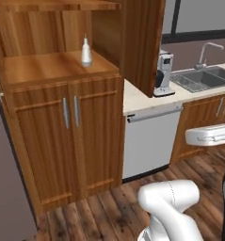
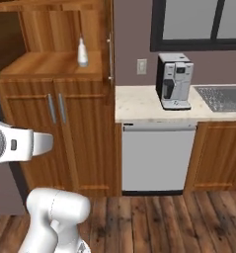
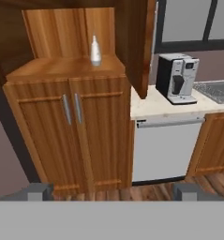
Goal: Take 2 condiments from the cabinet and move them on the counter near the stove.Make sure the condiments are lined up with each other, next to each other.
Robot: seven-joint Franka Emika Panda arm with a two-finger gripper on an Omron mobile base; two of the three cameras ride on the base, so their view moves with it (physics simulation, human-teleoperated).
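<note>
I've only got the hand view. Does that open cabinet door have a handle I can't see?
Observer: Yes. The right base view shows a long silver bar handle on the cabinet door.
Operator: Anything on the wall past it?
Observer: A wall outlet, between the door and the coffee machine.
Operator: Is there a tap at the sink?
Observer: Yes, a faucet stands behind the sink.

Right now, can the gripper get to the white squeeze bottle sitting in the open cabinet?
Probably yes, though not yet. The cabinet door is swung open and nothing stands in front of the white bottle on its shelf. The open gripper is well back from it and low, so the arm would have to move in first.
</note>
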